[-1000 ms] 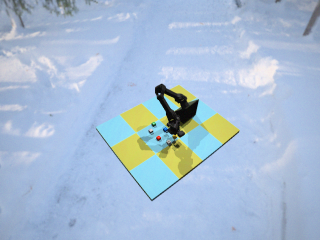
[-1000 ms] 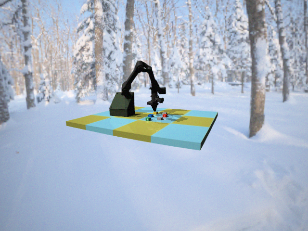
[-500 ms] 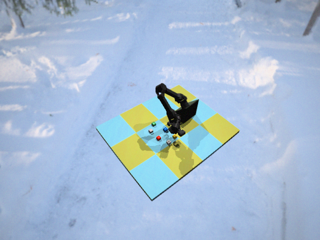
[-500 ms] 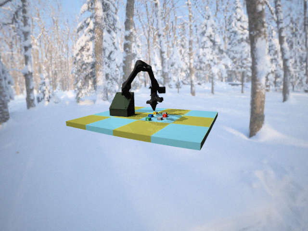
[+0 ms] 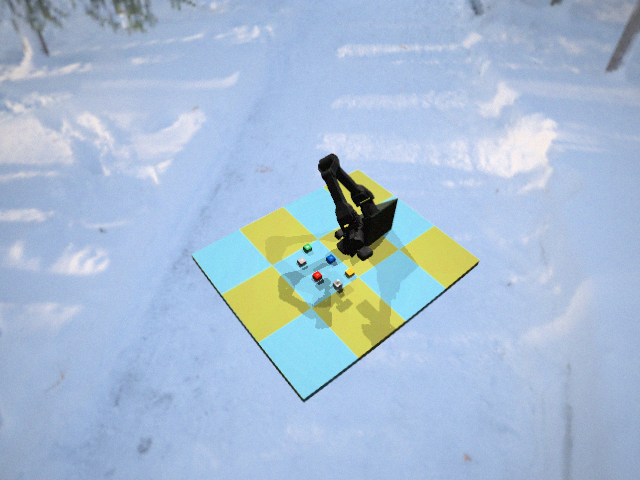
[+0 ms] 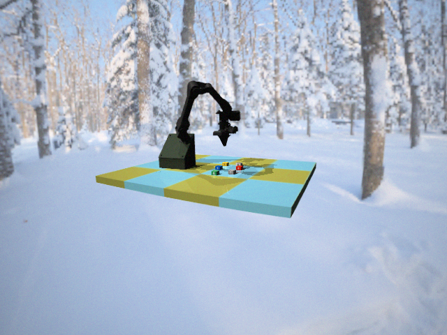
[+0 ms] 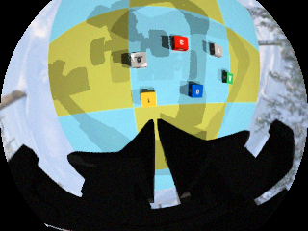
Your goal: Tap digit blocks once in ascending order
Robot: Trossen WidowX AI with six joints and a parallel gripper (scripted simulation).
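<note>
My gripper is shut and empty, high above the table. A yellow block with a 1 lies just ahead of the tips in the wrist view. A blue block shows a 0. A red block seems to show a 3. A light grey block has a 6 or 9. Another grey block may show a 4. A green block has a digit too small to read surely.
The blocks stand apart on a checkered blue and yellow table. The arm's dark base stands on the table at the left in the exterior view. The arm's shadow falls over part of the block area.
</note>
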